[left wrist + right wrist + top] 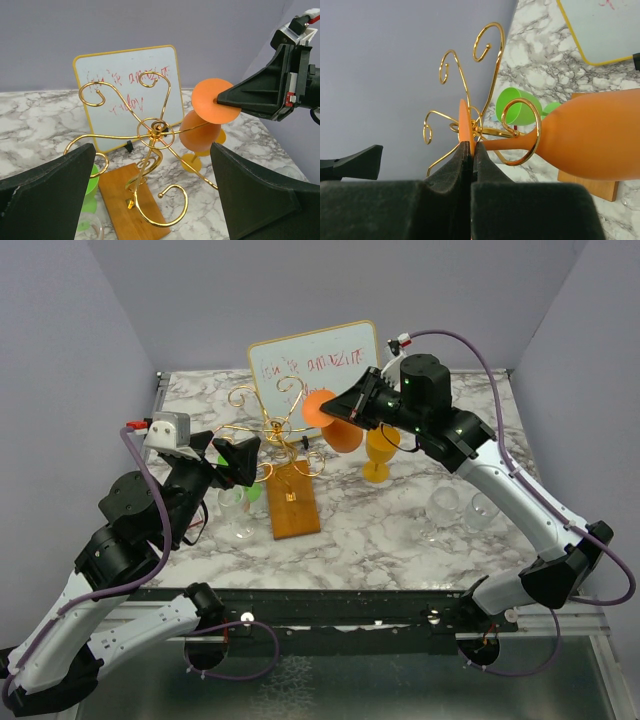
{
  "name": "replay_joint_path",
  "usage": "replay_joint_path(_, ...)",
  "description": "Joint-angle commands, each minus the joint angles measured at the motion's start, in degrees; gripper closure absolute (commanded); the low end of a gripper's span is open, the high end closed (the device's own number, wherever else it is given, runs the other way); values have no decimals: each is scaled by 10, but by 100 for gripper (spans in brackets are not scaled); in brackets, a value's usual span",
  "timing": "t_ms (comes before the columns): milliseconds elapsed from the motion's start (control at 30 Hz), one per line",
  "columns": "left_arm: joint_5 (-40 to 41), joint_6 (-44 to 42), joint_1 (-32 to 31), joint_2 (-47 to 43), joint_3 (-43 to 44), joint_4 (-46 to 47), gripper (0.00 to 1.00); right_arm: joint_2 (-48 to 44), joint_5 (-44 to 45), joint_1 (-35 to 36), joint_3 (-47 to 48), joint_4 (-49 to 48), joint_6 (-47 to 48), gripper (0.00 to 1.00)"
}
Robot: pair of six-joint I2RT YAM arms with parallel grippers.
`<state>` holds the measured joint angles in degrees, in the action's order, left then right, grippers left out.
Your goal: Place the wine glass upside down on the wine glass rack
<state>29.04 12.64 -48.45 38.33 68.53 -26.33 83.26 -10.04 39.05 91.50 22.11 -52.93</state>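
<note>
The marble table (400, 530) carries a whiteboard (315, 355) at the back and the rack (292, 502) in front of it on its wooden base. The right arm reaches in from the right, and the left arm sits low at the left.

The orange glass (345, 435) hangs at the rack's right side, tipped bowl-down with its foot (216, 100) uppermost. The right gripper (470, 150) is pinched shut on the edge of that foot. From the right wrist, the stem appears to sit inside one gold curl (520, 132). The left gripper (243, 458) stands wide and holds nothing, pointed at the rack.

The glass is already lifted, turned over and brought to an arm of the rack. What is left seems to be settling the foot on the curl and letting go.

A yellow glass (380, 452) stands just behind, unused.
</note>
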Motion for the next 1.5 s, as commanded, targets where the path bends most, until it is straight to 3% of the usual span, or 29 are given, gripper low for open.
replay_joint_path(0,8,2,0,3,-5,-7,2,8,53,1,18,-11,23,99)
replay_joint_path(600,6,-2,0,3,-13,-7,2,-34,143,1,-57,-83,-35,99)
replay_joint_path(933,4,-3,0,-4,-15,-8,2,18,89,1,-17,-90,-39,97)
replay_joint_path(1200,3,-5,0,-7,-18,-8,2,30,79,1,2,-59,-34,76)
replay_joint_path(1467,3,-6,0,-10,-19,-7,2,29,88,1,24,-19,-19,46)
